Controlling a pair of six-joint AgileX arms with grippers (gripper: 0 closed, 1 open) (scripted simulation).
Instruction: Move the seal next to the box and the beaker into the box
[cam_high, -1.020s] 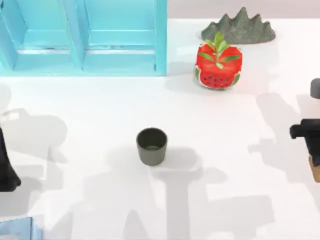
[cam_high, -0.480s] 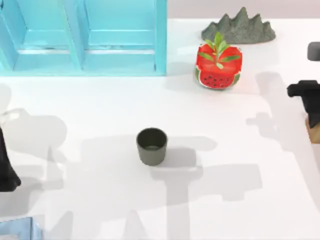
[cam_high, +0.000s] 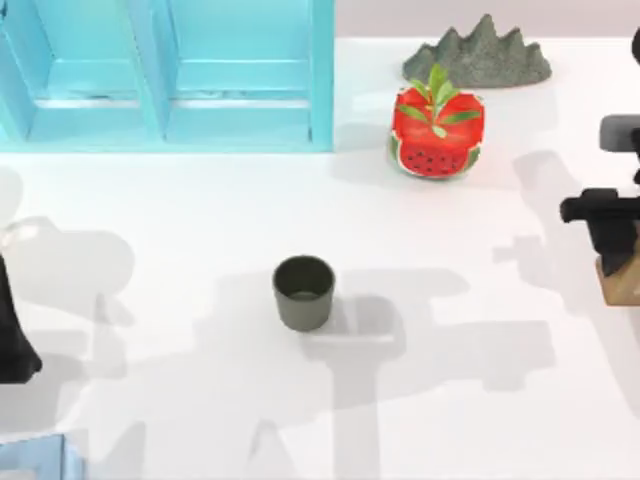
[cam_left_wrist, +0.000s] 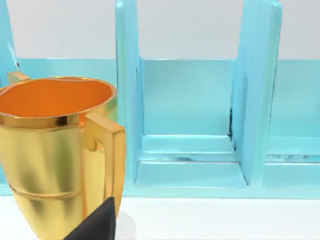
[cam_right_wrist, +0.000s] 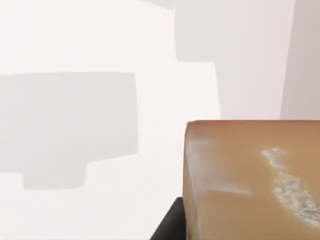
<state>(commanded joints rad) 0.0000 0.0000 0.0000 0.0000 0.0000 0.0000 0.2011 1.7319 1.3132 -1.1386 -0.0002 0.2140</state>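
At the far left edge of the top view I see my left arm (cam_high: 15, 330), dark and low, parked beside the desk (cam_high: 200, 220); whether its claw is open or closed I cannot tell. Its wrist camera faces a golden cup (cam_left_wrist: 55, 150) standing in front of the turquoise box (cam_high: 170, 75), which takes the back left of the desk and has upright dividers and open compartments.

Near the middle stands the beaker (cam_high: 303, 292), upright, mouth up, well apart from both arms, with bare desk on every side. Behind it to the right is the watermelon pot (cam_high: 436, 135), and further back a grey rock (cam_high: 480, 55).

At the right edge my right claw (cam_high: 612, 232) carries the seal (cam_high: 622, 282): the block hangs below the dark fingers, and in the right wrist view its tan face (cam_right_wrist: 250, 180) is close under the camera, so I judge the claw is closed on it.

The box lies far to the left of the seal. The way across looks open, if I pass in front of the pot and behind the beaker.
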